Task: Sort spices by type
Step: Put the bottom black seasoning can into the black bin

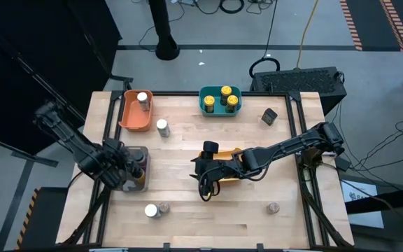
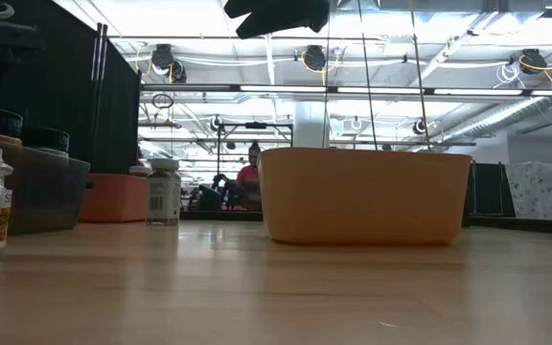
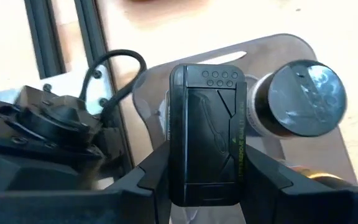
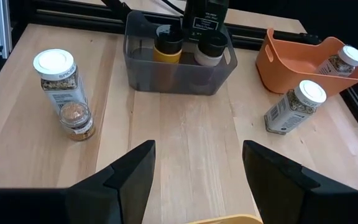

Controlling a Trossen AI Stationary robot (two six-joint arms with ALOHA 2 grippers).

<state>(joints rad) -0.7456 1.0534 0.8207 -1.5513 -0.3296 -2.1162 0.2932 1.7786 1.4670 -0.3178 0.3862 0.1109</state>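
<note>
My left gripper (image 1: 137,170) is over the grey bin (image 1: 128,183), shut on a black rectangular spice tin (image 3: 207,134) with a shaker-hole lid. Beside the tin in the bin stand a grey-lidded jar (image 3: 303,99) and a black-lidded jar of yellow spice (image 4: 166,45). My right gripper (image 4: 197,174) hovers open with nothing between its fingers, over the table by the yellow bin (image 1: 231,173). Three yellow-lidded jars stand in the teal bin (image 1: 205,103). One white-lidded jar (image 1: 143,98) lies in the orange bin (image 1: 130,115). My left gripper pinches the black tin near its lid end, one finger (image 3: 151,180) on each broad side. The fingers come from above, pointing steeply down. The tin hangs upright below them, its lower end (image 4: 205,22) inside the grey bin; whether it touches the floor is hidden.
Loose jars stand on the table: a white-lidded one (image 1: 162,127) by the orange bin, a black one (image 1: 269,115) at the far right, two (image 1: 157,209) near the front left, one (image 1: 273,207) near the front right. A person shows far behind the table.
</note>
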